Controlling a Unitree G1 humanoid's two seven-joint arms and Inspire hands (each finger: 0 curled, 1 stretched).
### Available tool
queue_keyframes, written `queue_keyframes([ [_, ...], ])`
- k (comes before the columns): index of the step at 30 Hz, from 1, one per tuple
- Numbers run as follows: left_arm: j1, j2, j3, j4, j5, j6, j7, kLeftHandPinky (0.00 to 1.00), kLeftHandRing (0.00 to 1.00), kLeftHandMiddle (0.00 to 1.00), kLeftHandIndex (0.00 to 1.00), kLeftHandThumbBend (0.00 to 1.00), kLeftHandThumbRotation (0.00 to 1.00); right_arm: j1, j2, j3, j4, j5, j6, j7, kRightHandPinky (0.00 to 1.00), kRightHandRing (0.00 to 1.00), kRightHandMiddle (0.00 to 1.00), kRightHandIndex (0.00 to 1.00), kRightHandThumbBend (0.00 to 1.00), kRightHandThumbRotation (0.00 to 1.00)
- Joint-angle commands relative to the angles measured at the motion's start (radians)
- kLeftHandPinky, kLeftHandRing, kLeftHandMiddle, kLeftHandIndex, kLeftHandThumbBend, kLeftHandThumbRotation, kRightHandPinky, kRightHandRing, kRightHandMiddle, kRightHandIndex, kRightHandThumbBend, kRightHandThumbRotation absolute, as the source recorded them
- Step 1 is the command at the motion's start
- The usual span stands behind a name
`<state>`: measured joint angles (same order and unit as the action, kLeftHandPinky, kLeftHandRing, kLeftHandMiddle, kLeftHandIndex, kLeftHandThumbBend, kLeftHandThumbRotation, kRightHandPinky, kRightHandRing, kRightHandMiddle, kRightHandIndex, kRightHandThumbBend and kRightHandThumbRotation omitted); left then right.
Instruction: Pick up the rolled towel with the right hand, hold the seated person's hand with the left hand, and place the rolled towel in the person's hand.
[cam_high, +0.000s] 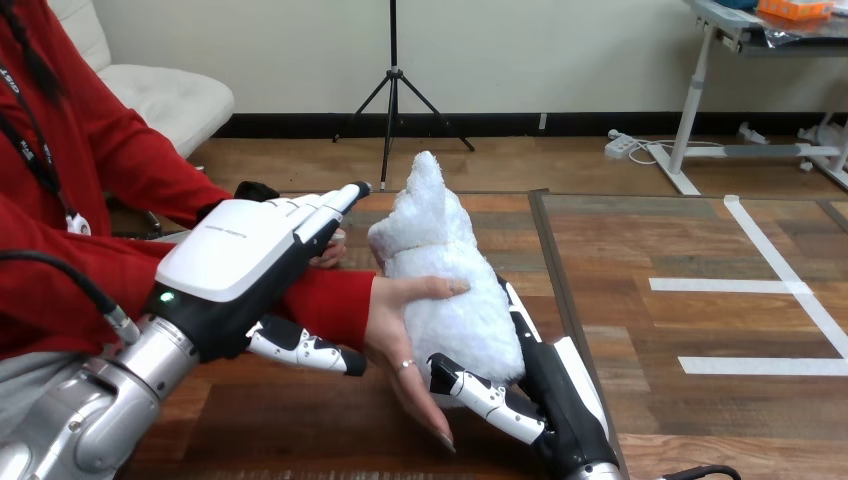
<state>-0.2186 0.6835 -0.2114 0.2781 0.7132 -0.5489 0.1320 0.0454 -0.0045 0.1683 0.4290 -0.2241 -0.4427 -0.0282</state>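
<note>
Placing step: the right hand (550, 392), fingers and thumb spread open round the fluffy white rolled towel (440, 250), sets it in the person's hand (395, 322), while the left hand (230, 260) lies straight-fingered over the red-sleeved wrist (322, 300); next, probably, a gentle release.

The fluffy rolled towel (440, 270) is white. The left hand (235, 262) is black with a white shell. The right hand (548, 392) is black with white bits. The person's sleeve (322, 300) is red, the wooden bench (300, 425) brown.

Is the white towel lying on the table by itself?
No, the rolled towel is held between the person's hand and the right hand.
</note>
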Motion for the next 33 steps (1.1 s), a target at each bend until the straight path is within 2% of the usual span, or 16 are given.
queue_keyframes([
  [1,0.0,-0.011,0.025,-0.038,-0.025,0.007,0.005,0.87,0.91,0.94,1.0,1.0,0.48,-0.022,0.001,0.013,-0.068,0.007,0.012,0.018,0.94,0.99,1.0,1.0,0.77,0.53],
  [13,0.026,-0.012,0.029,-0.034,-0.024,-0.005,0.025,0.87,0.92,0.95,1.0,1.0,0.52,-0.011,-0.017,-0.002,-0.104,0.016,0.042,0.032,0.94,0.99,1.0,1.0,0.75,0.55],
  [23,0.05,-0.015,0.035,-0.035,-0.03,-0.017,0.042,0.87,0.93,0.97,1.0,1.0,0.54,-0.01,-0.03,-0.02,-0.111,0.035,0.041,0.045,0.94,0.99,1.0,1.0,0.74,0.55],
  [33,0.075,-0.019,0.042,-0.033,-0.056,-0.037,0.055,0.89,0.94,0.98,1.0,1.0,0.55,-0.01,-0.05,-0.037,-0.113,0.041,0.044,0.036,0.94,0.98,0.99,1.0,0.73,0.55],
])
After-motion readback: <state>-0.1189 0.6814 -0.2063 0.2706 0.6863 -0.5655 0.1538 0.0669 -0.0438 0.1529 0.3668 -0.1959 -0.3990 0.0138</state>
